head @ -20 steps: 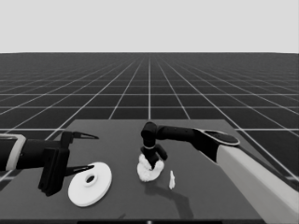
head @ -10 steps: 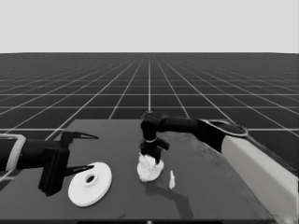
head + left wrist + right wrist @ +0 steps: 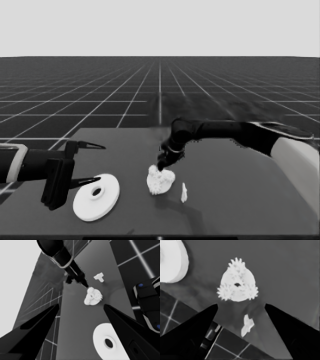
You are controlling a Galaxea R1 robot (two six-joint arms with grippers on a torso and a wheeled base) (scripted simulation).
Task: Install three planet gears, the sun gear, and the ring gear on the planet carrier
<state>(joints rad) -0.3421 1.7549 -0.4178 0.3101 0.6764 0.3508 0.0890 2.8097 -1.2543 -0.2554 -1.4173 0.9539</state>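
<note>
Right end effector (image 3: 161, 165) hovers open and empty just above the carrier (image 3: 160, 180) with gears (image 3: 237, 285) seated (left one parked). Risk: descending off-centre, a finger could knock a gear loose.

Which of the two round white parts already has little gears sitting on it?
The smaller round part, under the right end effector: toothed gears poke out around its edge. The larger round part, beside the left end effector, is bare.

Simulated test space — dark table (image 3: 240, 200) on endless grid floor (image 3: 100, 100).
</note>
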